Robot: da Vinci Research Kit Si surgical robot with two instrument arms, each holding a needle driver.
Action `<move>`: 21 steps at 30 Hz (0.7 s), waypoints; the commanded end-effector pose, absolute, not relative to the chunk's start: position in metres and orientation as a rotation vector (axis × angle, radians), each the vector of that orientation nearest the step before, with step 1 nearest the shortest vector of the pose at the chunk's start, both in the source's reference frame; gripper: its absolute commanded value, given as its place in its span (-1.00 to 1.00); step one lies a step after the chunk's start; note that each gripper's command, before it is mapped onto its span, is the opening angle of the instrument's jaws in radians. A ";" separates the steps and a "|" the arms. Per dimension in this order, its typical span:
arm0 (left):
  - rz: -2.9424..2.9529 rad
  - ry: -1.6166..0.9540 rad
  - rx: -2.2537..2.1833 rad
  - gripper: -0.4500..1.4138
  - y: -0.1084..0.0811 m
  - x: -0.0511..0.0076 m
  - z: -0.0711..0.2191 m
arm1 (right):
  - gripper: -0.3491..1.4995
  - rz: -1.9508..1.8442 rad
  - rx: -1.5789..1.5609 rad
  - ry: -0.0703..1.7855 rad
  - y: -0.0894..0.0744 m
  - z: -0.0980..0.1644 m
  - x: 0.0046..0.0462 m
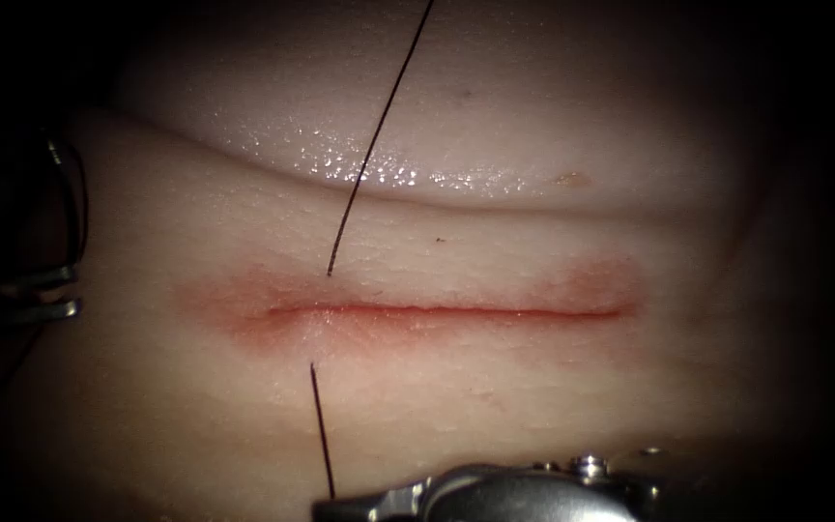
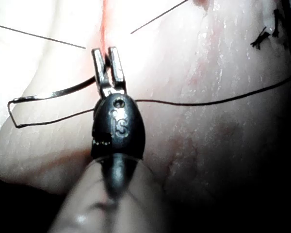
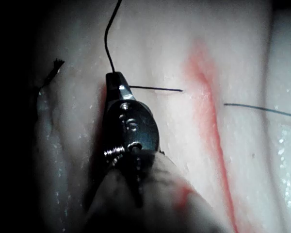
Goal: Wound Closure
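The cut (image 1: 456,310) runs across the tissue (image 1: 533,406), with red fluid along its edges. At the picture's left edge, my left tool (image 1: 77,292) holds the curved needle (image 1: 77,203) near one end, outside the tissue. The left wrist view has those jaws (image 2: 105,50) on the needle (image 2: 53,92), with thread (image 2: 208,102) trailing from its free end. The thread (image 1: 379,135) enters the tissue above the cut's left end and comes out below it. My right tool (image 1: 321,507), at the bottom edge, is shut on that lower strand. Its jaws (image 3: 114,76) grip the thread (image 3: 155,89) beside the cut (image 3: 208,111).
A wet, shiny fold of tissue (image 1: 388,174) crosses behind the cut. Short cut ends of thread (image 2: 264,34) stick out of the tissue away from the cut, and one frayed cut end (image 3: 51,73) lies near the right tool.
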State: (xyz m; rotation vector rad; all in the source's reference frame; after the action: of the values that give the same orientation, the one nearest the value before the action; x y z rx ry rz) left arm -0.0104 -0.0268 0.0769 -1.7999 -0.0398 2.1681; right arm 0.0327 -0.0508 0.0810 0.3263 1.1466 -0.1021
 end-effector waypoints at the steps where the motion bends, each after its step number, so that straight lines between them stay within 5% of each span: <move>1: 2.168 -0.043 -1.801 -1.00 -0.027 -0.0109 0.078 | -1.00 -0.123 0.342 1.150 -0.053 0.080 0.0336; 13: 2.171 -0.046 -1.800 -1.00 -0.027 -0.0108 0.078 | -1.00 -0.232 0.400 1.107 -0.056 0.075 0.0342; 14: 2.171 -0.046 -1.799 -1.00 -0.027 -0.0108 0.078 | -0.84 -0.221 0.397 1.109 -0.056 0.075 0.0344; 17: 2.171 -0.046 -1.799 -1.00 -0.027 -0.0108 0.077 | 0.11 -0.167 0.364 1.145 -0.054 0.076 0.0345; 21: 2.171 -0.046 -1.799 -1.00 -0.027 -0.0108 0.077 | 0.54 -0.065 0.345 1.160 -0.051 0.077 0.0338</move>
State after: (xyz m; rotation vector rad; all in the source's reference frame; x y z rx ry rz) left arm -0.0103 -0.0269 0.0768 -1.7984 -0.0437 2.1728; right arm 0.0332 -0.0511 0.0763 0.3438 1.1559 -0.0575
